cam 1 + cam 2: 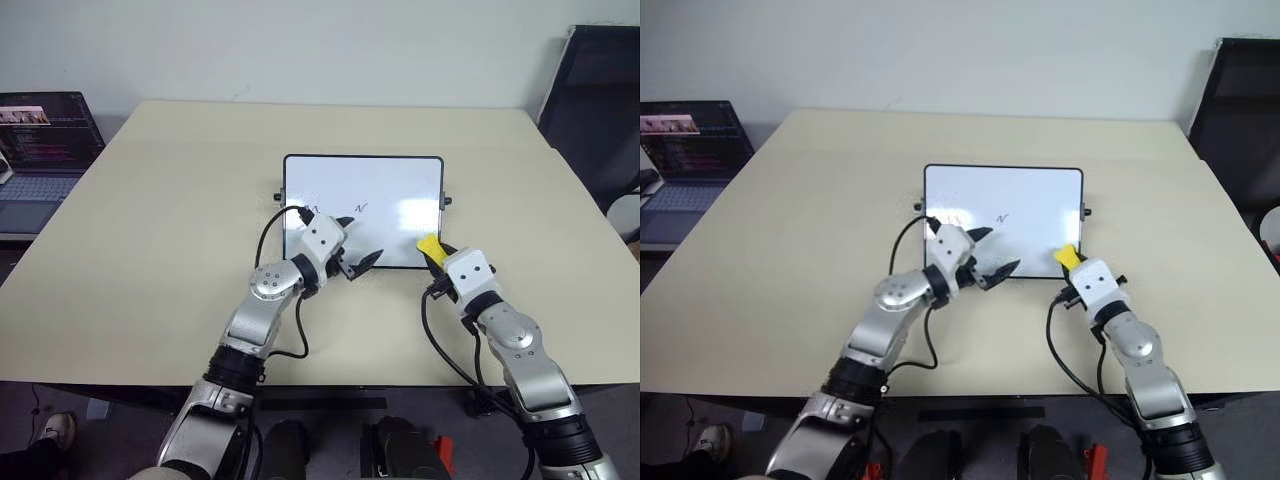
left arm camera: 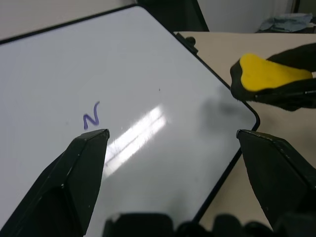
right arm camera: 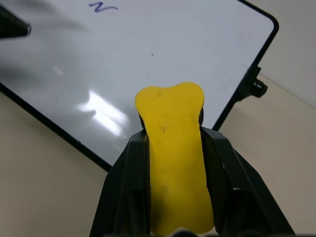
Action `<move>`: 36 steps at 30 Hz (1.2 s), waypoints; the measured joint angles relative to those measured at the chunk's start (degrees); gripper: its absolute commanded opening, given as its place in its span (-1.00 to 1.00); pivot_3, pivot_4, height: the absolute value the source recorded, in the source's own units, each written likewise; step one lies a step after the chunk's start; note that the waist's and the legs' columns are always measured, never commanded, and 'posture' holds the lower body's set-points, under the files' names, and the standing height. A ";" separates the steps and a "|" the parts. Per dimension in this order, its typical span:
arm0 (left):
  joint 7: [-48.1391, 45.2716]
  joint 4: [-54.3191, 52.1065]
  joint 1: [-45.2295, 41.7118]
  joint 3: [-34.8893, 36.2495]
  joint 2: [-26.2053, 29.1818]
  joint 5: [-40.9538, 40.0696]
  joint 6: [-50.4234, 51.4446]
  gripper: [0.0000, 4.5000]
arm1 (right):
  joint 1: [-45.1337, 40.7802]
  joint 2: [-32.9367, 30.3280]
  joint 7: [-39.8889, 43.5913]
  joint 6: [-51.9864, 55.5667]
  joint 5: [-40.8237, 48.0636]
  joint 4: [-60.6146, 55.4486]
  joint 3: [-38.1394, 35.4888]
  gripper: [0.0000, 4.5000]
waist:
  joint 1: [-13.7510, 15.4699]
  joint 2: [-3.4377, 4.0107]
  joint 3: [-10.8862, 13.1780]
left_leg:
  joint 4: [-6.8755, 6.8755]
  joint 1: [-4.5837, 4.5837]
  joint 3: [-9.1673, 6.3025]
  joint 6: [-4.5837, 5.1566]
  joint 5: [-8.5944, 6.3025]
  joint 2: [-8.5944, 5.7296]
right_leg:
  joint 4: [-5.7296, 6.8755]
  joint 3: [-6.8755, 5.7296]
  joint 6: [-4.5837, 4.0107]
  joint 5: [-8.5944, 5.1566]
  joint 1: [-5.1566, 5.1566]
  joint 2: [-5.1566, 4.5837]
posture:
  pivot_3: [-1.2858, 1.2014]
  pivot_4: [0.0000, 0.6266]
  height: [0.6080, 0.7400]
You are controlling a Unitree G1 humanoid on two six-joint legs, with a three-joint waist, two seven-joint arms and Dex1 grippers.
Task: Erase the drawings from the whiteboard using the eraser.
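Eraser gripped, marks unwiped

Right gripper [image 1: 436, 256] clamps the yellow eraser [image 1: 429, 246] at the whiteboard's [image 1: 400, 180] lower-right corner; left gripper [image 1: 357, 262] gapes mid-frame. Unpinned, the board could slide under wiping.

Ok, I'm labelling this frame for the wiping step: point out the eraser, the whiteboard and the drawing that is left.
eraser [image 3: 174, 148], right wrist view, yellow top face.
whiteboard [image 1: 400, 190], left eye view, bare white surface.
drawing [image 2: 92, 116], left wrist view, middle of the squiggle.
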 measured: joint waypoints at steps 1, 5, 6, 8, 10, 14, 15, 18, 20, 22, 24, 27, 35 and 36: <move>-0.02 -0.16 0.53 0.00 0.13 0.00 0.32 1.00 | -0.18 0.02 -0.02 -0.25 -0.02 0.30 -0.01 -0.52 | 0.08 0.00 0.00 | 0.00 -0.01 -0.01 0.00 0.00 0.01 | 0.00 0.00 0.00 0.00 0.00 -0.01 | 0.03 -0.52 1.00; 0.03 -0.86 0.58 0.06 0.54 0.01 0.78 1.00 | -1.22 0.09 0.37 -0.53 -0.09 1.14 0.00 -0.52 | 0.26 0.00 0.00 | 0.01 -0.02 0.01 0.00 0.00 0.00 | -0.01 0.00 -0.01 0.01 0.01 -0.06 | 0.03 -0.52 1.00; 0.05 -0.86 0.45 0.06 0.53 0.01 0.80 1.00 | -1.61 0.10 0.47 -0.53 -0.07 1.27 -0.01 -0.52 | 0.27 0.00 0.00 | 0.01 -0.02 0.02 0.00 0.00 0.00 | -0.01 -0.01 0.00 0.01 0.01 -0.06 | 0.03 -0.52 1.00; 0.25 -0.93 0.30 0.08 0.55 0.01 0.87 1.00 | -2.29 0.25 0.71 -0.47 0.10 1.47 -0.01 -0.52 | 0.27 0.00 0.00 | 0.01 -0.02 0.02 0.00 0.00 -0.01 | -0.01 -0.01 -0.01 0.01 0.00 -0.05 | 0.03 -0.52 1.00; 1.06 -1.15 0.37 0.08 0.58 0.01 1.13 1.00 | -3.64 0.70 1.10 -0.23 0.29 1.70 0.01 -0.52 | 0.14 0.00 0.00 | 0.00 -0.02 0.00 0.00 0.00 0.00 | -0.01 0.01 -0.01 0.01 -0.01 -0.04 | 0.03 -0.52 1.00; 3.47 -3.37 1.98 0.73 0.97 0.38 1.99 1.00 | -8.65 2.33 2.31 -0.14 0.49 2.00 0.69 -0.52 | -0.01 0.00 0.00 | -0.01 0.00 -0.04 0.00 0.00 0.02 | 0.00 0.01 -0.03 0.02 -0.01 -0.01 | 0.03 -0.52 1.00; 4.07 -3.83 2.80 0.96 1.12 0.62 2.20 1.00 | -9.79 3.01 2.58 0.11 0.57 2.07 1.07 -0.52 | 0.00 0.00 0.00 | -0.01 0.00 -0.05 0.00 0.00 0.03 | 0.00 0.00 -0.05 0.03 -0.01 -0.01 | 0.03 -0.52 1.00; 5.88 -4.40 5.01 1.13 1.72 1.62 3.29 1.00 | -12.35 4.76 3.56 1.30 0.66 3.38 2.46 -0.52 | 0.21 0.00 0.00 | -0.01 -0.02 -0.10 0.00 0.00 0.04 | 0.00 -0.02 -0.14 0.09 0.00 -0.06 | 0.03 -0.52 1.00; 7.45 -4.89 5.83 1.33 1.64 2.04 4.27 1.00 | -13.76 5.52 4.47 2.27 0.65 4.58 3.16 -0.52 | 0.24 0.00 0.00 | 0.01 -0.03 -0.10 0.00 0.00 0.06 | 0.00 -0.02 -0.18 0.11 0.00 -0.13 | 0.03 -0.52 1.00; 8.82 -5.70 6.28 1.75 1.49 2.16 4.99 1.00 | -15.28 6.23 4.98 2.51 0.65 5.23 3.92 -0.52 | 0.31 0.00 0.00 | 0.01 -0.05 -0.11 0.00 0.00 0.06 | 0.00 -0.04 -0.19 0.12 0.00 -0.16 | 0.03 -0.52 1.00; 10.08 -6.11 6.38 2.32 0.98 2.16 5.60 1.00 | -17.11 7.10 5.35 3.33 0.66 6.22 4.33 -0.52 | 0.30 0.00 0.00 | 0.01 -0.04 -0.12 0.00 0.00 0.05 | 0.00 -0.05 -0.21 0.13 0.00 -0.16 | 0.03 -0.52 1.00; 11.23 -6.11 6.42 2.39 0.28 2.08 5.85 1.00 | -19.59 7.96 5.80 4.08 0.63 7.69 4.65 -0.52 | 0.29 0.00 0.00 | 0.00 -0.05 -0.14 0.00 0.00 0.04 | 0.00 -0.08 -0.24 0.14 0.00 -0.15 | 0.03 -0.52 1.00; 11.12 -5.37 4.67 2.69 0.21 2.03 5.75 1.00 | -28.61 10.38 5.50 4.08 -1.24 18.09 6.78 -0.52 | 0.18 0.00 0.00 | 0.00 -0.04 -0.11 0.00 0.00 0.03 | 0.01 -0.08 -0.27 0.16 -0.01 -0.14 | 0.03 -0.52 1.00; 11.11 -5.13 4.27 2.75 0.22 2.02 5.72 1.00 | -29.94 10.56 5.50 3.86 -1.84 19.87 7.20 -0.52 | 0.18 0.00 0.00 | 0.00 -0.04 -0.11 0.00 0.00 0.03 | 0.01 -0.08 -0.27 0.16 -0.02 -0.14 | 0.03 -0.52 1.00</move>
